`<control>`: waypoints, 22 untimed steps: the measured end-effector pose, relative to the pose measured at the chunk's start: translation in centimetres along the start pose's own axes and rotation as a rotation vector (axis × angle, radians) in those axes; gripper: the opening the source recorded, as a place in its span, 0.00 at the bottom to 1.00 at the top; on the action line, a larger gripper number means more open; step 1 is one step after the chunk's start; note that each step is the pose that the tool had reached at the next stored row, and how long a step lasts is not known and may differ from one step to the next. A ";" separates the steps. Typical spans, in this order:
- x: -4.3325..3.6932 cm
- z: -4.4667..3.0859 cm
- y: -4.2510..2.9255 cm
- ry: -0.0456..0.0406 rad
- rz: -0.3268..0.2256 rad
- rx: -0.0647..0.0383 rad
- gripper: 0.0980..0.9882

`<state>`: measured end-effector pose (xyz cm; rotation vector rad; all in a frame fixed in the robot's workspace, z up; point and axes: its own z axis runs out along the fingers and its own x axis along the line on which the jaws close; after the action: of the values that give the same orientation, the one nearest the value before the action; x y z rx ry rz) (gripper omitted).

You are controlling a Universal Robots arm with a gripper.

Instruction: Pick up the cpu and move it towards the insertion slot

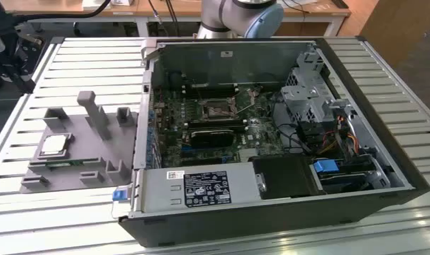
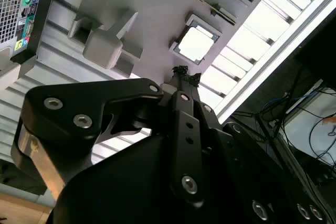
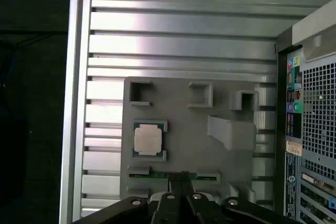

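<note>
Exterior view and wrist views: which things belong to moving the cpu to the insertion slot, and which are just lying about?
Job in hand:
cpu, seated in the grey tray
insertion slot, inside the open computer case
gripper, shut and empty, near the tray

Lying about:
power supply
drive cage

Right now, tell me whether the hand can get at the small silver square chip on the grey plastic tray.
Probably yes: the silver square chip lies uncovered in its grey plastic tray pocket, the hand hovering over that tray, nothing between.
</note>
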<state>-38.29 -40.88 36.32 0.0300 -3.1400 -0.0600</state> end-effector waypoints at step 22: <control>0.26 1.48 -0.09 -0.0107 0.000 -0.002 0.00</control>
<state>-38.55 -40.92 34.84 0.0304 -3.1506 -0.0629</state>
